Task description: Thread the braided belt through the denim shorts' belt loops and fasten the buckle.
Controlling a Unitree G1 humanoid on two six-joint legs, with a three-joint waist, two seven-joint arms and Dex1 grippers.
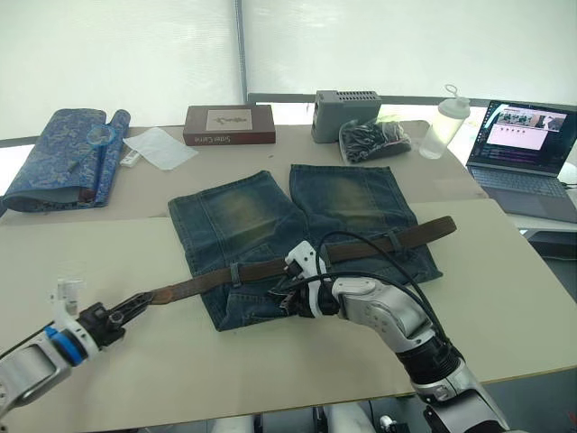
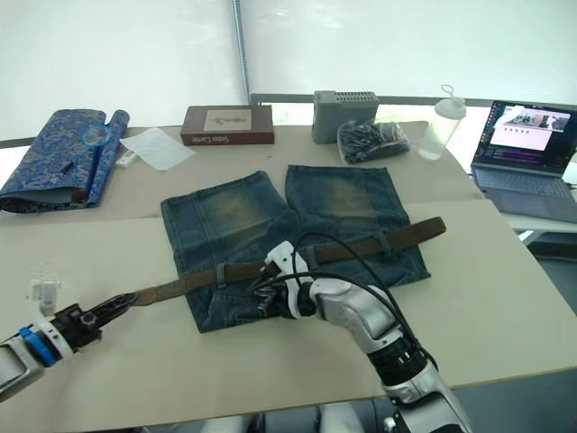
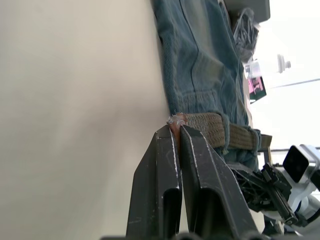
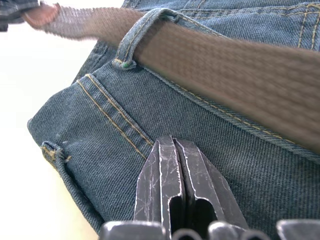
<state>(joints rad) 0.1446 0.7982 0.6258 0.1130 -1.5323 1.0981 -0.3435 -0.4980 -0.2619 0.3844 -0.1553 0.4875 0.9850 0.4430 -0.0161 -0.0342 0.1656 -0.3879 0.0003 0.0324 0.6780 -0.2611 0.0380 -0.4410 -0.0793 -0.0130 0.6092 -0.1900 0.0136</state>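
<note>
Beige table (image 1: pixel 505 298) w/ a seam across the middle, near half joined to far half. Denim shorts (image 1: pixel 297 239) lie flat mid-table, legs pointing away, straddling the seam. Far left: blue patterned fabric roll (image 1: pixel 68 158); beside it a white sheet (image 1: pixel 160 147), then a dark red box (image 1: pixel 229 124). Far centre: grey box (image 1: pixel 346 114) w/ a bag of black items (image 1: pixel 373 140) just in front. Right of those a clear bottle (image 1: pixel 444 126), upright. Laptop (image 1: pixel 525 158), open, at far right on a separate surface.
</note>
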